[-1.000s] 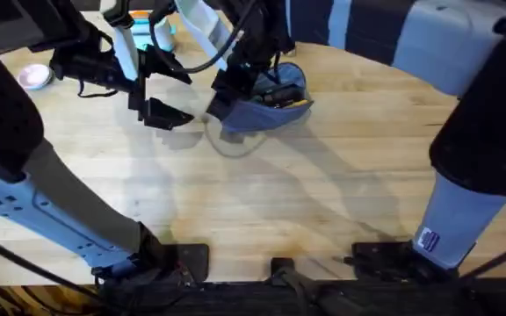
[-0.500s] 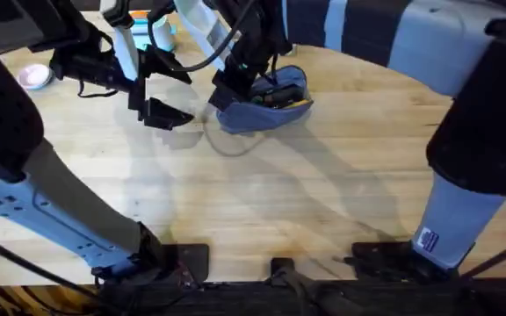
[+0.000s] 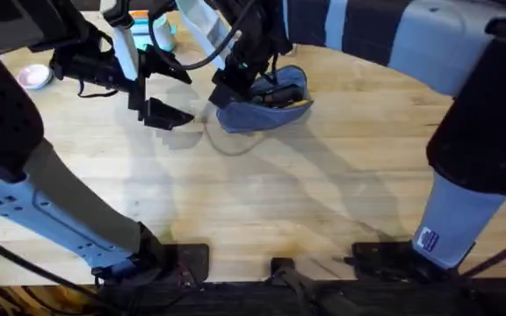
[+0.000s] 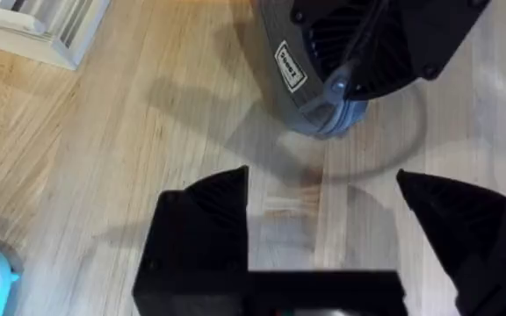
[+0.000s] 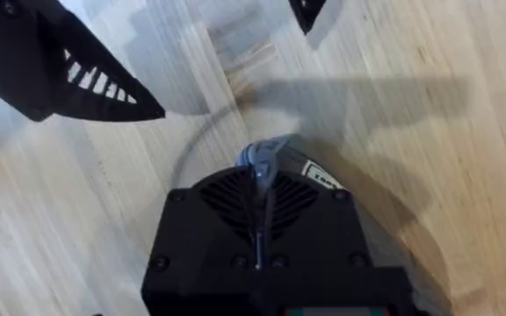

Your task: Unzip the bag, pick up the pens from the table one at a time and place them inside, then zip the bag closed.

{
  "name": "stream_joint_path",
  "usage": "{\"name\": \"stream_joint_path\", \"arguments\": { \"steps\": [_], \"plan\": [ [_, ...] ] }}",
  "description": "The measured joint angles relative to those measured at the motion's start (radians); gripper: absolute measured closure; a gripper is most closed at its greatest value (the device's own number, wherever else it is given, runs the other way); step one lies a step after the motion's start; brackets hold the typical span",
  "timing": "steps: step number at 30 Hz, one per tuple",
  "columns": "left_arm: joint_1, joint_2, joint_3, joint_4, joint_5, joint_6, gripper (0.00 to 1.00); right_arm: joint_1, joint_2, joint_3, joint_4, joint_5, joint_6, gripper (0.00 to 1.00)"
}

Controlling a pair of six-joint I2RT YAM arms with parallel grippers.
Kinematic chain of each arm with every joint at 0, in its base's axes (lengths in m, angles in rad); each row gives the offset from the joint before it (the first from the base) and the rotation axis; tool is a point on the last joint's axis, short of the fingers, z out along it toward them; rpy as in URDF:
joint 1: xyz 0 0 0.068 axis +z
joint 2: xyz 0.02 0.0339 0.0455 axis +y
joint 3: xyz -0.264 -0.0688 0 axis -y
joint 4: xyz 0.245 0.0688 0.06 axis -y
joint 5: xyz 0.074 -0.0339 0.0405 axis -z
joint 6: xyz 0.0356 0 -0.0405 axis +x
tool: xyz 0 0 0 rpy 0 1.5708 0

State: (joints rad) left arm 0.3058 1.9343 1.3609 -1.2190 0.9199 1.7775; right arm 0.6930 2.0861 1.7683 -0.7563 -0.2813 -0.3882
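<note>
- Nothing has shifted since half a second ago; the bag (image 3: 266, 101) lies at upper centre, the right gripper (image 3: 227, 88) clamped on its left end
- Left gripper (image 3: 167, 95) gapes empty; bare table (image 3: 306, 193) below

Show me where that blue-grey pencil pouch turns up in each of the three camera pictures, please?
Overhead: the pouch lies at the far middle of the table, the right gripper at its left end.
Left wrist: its end peeks from under the right gripper's black body, beyond the open left gripper.
Right wrist: a blue tip between the shut fingers.
Shared landmark: the thin curved loop on the wood beside the pouch.
</note>
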Motion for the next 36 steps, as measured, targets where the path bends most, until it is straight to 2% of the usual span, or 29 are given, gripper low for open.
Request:
{"name": "stream_joint_path", "arguments": {
  "steps": [7,12,22,26,36],
  "plan": [
    [0.000,0.000,0.000,-0.034,0.024,0.000,0.008,-0.024,-0.016,0.001,-0.006,-0.025,0.027,0.974],
    [-0.009,0.000,0.000,-0.037,0.029,0.000,0.008,-0.043,-0.080,0.001,-0.008,-0.025,0.048,0.974],
    [-0.113,0.018,0.000,0.010,0.039,-0.010,0.008,-0.065,-0.123,0.002,-0.012,-0.019,0.064,0.973],
    [-0.131,0.055,0.000,0.031,0.088,-0.032,0.008,-0.064,-0.123,0.002,-0.012,-0.019,0.067,0.973],
    [-0.134,0.073,0.000,0.038,0.219,-0.050,0.007,-0.064,-0.123,0.002,-0.012,-0.019,0.067,0.972]
  ]
}}
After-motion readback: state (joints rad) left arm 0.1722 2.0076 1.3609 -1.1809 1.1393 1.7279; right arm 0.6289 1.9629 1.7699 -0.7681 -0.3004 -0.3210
